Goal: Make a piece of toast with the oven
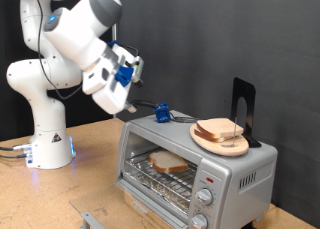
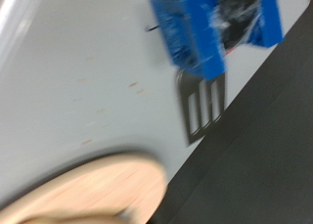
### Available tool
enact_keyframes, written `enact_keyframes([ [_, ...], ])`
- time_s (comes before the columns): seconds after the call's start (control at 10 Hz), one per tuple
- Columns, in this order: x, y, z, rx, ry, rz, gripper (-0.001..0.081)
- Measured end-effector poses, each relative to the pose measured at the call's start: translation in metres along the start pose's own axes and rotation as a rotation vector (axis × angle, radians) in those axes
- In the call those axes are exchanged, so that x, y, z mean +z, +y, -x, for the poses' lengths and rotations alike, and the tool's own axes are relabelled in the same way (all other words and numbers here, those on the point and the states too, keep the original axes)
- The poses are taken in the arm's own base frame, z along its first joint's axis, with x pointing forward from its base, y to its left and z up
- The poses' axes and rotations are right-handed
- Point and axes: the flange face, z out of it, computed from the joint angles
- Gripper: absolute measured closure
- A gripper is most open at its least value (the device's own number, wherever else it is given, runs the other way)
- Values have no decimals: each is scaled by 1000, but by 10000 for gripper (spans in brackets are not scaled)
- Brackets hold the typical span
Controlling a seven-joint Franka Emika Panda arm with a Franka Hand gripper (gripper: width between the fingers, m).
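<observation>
Resting inside the oven (image 1: 235,169) is toast (image 1: 169,163); end effector (image 1: 133,105) open above.

The exterior view is evenly lit and fairly sharp against a black backdrop. The wrist view is heavily motion-blurred (edges smeared throughout).

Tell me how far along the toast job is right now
Done, by the look of it: a piece of toast lies on the rack inside the oven, seen past the glass door, which is open. In hand: nothing shows in the gripper, which hangs above the oven's top beside a blue tool. Left: more bread sits on the wooden plate on top.
</observation>
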Motion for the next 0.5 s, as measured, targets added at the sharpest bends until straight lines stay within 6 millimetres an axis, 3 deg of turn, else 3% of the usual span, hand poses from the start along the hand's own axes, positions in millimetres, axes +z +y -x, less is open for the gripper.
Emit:
enact_keyframes([
  [0.5,-70,64,-3,124,46,-64,-2],
])
